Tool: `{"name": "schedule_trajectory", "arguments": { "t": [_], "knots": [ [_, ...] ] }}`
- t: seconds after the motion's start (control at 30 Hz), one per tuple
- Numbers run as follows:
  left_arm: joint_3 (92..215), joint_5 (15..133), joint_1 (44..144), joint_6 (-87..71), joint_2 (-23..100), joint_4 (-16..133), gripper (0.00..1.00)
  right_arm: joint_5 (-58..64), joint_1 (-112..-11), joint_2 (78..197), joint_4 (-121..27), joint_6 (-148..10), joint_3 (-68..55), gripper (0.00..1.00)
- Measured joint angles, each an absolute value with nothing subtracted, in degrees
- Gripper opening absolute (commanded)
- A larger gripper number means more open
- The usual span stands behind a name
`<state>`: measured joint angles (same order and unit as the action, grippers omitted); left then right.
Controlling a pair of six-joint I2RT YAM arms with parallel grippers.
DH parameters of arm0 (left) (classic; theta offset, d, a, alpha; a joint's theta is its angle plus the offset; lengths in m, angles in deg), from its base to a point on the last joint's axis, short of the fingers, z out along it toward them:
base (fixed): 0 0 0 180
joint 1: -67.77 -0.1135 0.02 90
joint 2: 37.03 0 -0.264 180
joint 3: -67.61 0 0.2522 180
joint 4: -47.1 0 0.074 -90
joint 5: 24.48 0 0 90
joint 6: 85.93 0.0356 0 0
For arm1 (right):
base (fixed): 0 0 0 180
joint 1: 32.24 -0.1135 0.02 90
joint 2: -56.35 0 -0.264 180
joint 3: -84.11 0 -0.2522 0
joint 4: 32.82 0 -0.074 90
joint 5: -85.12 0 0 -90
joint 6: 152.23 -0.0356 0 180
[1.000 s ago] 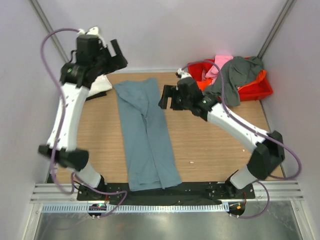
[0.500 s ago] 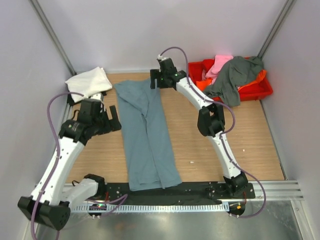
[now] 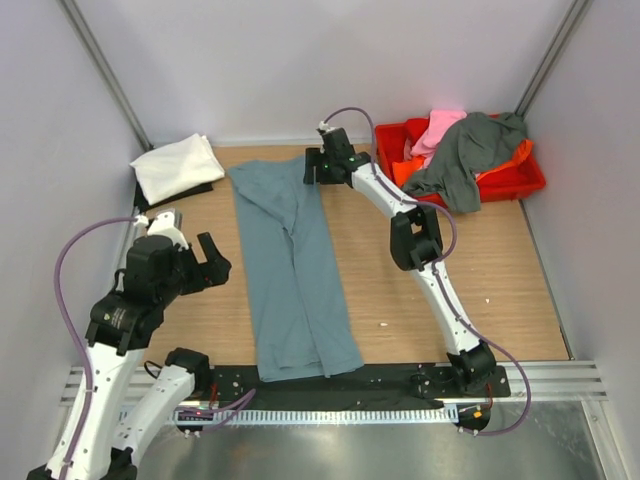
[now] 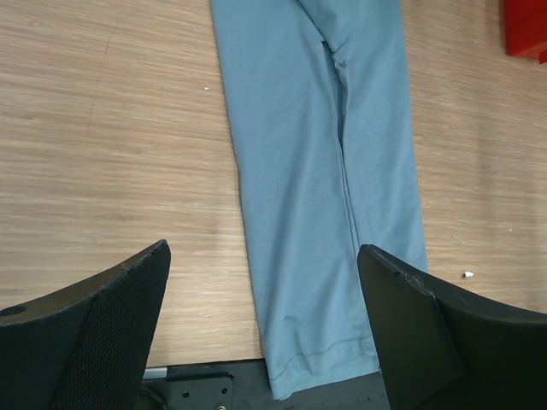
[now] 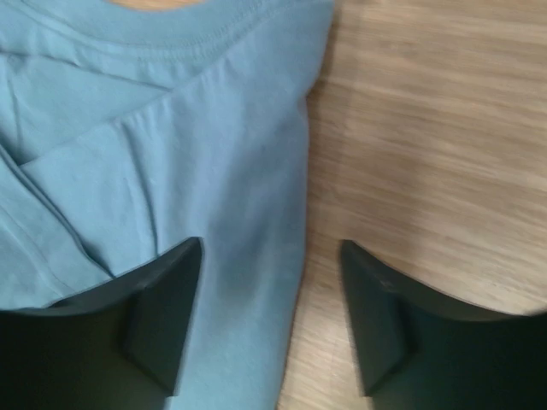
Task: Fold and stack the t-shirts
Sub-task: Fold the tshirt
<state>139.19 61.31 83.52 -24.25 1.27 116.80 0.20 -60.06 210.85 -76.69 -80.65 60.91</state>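
**Blue-grey shirt** (image 3: 295,270): lies flat on the desk (image 3: 430,280). Its sides are folded inward to make one long strip, with the collar at the far end and the hem at the near edge. Judged ready for a crosswise fold.

**Right pincer** (image 5: 269,273): released and empty. It sits low over the collar-end corner, one finger above cloth and the other above bare wood, so the shirt's side edge runs between them. This placement suits pinching that corner. Contact with the cloth cannot be told.

**Left pincer** (image 4: 265,265): released and empty, raised above the desk. The strip lies beyond its fingertips, apart from it.

**White shirt** (image 3: 178,166): folded, well beyond the left pincer at the desk's far corner. Judged the base of the stack.

**Red crate** (image 3: 520,182): to the right pincer's right. A dark grey shirt (image 3: 470,150), a pink shirt (image 3: 440,125) and an orange shirt (image 3: 518,155) are heaped in it unfolded, the grey one draped over the rim.
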Motion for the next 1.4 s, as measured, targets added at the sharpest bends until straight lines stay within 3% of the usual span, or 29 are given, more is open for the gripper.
{"name": "schedule_trajectory", "arguments": {
  "t": [0.03,0.1,0.13,0.7,0.73,0.77,0.8,0.83,0.93,1.17,1.4],
  "knots": [
    [138.5,61.7,83.5,-24.3,0.2,116.6,0.91,0.4,-60.1,211.2,-75.7,-81.1,61.5,0.44],
    [137.6,62.4,83.5,-24.3,-0.6,115.6,0.91,0.4,-60.1,211.7,-74.1,-82.5,61.8,0.21],
    [136.7,62.9,83.5,-24.3,-1.1,114.8,0.91,0.4,-60.1,212.1,-73.3,-82.8,61.8,0.02],
    [131.3,67.2,83.5,-24.3,-6.2,107.3,0.92,-10.2,-52.1,212.1,-65.3,-93.2,57.1,0.01],
    [131.3,67.3,83.5,-24.3,-6.0,107.2,0.92,-10.5,-51.4,212.1,-65.2,-93.2,57.0,0.03],
    [131.3,67.3,83.5,-24.3,-5.8,107.2,0.92,-10.5,-50.8,211.8,-64.5,-93.2,56.3,0.15],
    [131.3,67.3,83.5,-24.3,-5.6,107.1,0.92,-10.3,-50.2,211.7,-64.1,-93.3,55.9,0.35],
    [131.3,67.3,83.5,-24.3,-5.4,106.9,0.91,-9.9,-49.9,211.6,-63.7,-93.3,55.6,0.72],
    [131.1,67.3,83.5,-24.5,-4.7,106.9,0.88,-5.8,-50.7,210.9,-61.9,-92.0,56.5,0.96],
    [131.2,66.7,83.7,-28.2,4.2,108.4,0.76,-1.9,-52.4,204.0,-66.5,-89.1,49.3,1.0],
    [127.8,65.9,87.9,-36.8,13.8,111.4,0.73,-2.2,-50.5,173.5,-70.0,-89.4,20.5,1.0]
  ]
}}
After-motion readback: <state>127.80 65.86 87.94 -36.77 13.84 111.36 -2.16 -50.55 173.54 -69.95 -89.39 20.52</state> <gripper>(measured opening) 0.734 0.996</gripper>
